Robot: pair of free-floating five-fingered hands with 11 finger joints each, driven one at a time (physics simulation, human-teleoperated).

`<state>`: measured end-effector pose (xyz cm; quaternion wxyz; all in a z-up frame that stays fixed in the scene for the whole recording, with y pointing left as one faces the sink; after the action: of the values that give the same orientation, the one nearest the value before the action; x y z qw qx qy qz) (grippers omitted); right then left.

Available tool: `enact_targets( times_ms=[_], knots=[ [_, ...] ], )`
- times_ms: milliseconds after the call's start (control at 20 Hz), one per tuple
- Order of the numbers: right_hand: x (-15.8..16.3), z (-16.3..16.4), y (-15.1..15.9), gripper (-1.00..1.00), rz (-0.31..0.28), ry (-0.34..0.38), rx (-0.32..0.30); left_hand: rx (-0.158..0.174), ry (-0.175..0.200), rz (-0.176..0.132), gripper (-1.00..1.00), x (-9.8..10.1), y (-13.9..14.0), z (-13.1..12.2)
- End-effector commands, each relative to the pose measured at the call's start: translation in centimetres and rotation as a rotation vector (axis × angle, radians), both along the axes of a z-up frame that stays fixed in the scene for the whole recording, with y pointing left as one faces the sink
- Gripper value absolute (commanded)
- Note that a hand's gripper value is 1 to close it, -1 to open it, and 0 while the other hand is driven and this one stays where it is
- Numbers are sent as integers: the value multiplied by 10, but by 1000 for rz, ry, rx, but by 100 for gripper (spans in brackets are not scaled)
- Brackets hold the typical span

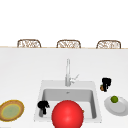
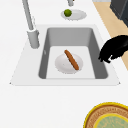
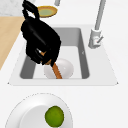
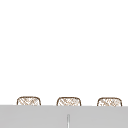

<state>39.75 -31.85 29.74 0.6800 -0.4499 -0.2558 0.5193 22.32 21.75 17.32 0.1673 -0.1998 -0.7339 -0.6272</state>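
Your right hand (image 1: 106, 84) sits at the right of the front view, just past the sink's right rim, above the white plate (image 1: 121, 106). Its fingers are curled round a small orange-brown thing (image 1: 102, 87) that peeks out at its lower left. In the right side view the same hand (image 3: 41, 42) fills the upper left, with a bit of orange-brown showing among the fingers (image 3: 42, 53); what the thing is, you cannot tell.

Your left hand (image 1: 43, 106) hangs at the lower left of the front view, over the sink's left wall, fingers curled downward and holding nothing. In the left side view it (image 2: 113, 48) shows at the right edge, over the sink's near rim.

In the sink (image 2: 51, 32) lies a white dish (image 2: 62, 65) with a sausage (image 2: 71, 60) across it, long, slim and orange-brown, lying at a slant. In the right side view the sausage (image 3: 57, 71) runs out from under the right hand across the dish (image 3: 65, 68).

The white plate carries a lime (image 1: 114, 99), round and green. A yellow-rimmed plate (image 1: 11, 110) lies on the desk (image 1: 22, 72) at lower left. A red ball (image 1: 67, 115) covers the sink's front in the front view. The faucet (image 1: 67, 72) stands behind the sink. No writing or labels can be read anywhere.
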Motion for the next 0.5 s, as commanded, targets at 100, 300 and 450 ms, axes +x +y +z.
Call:
enact_targets(
  times_ms=[100, 300, 450],
  knots=[
    [-10, -8, 42, 100, 11, 44, 11, 0, 0, 0, 0, 0, 0, 0],
    [-9, -22, 74, 100, 1, 50, 14, 0, 0, 0, 0, 0, 0, 0],
    [-12, -35, 98, 100, 3, 44, 11, 0, 0, 0, 0, 0, 0, 0]
  ],
)
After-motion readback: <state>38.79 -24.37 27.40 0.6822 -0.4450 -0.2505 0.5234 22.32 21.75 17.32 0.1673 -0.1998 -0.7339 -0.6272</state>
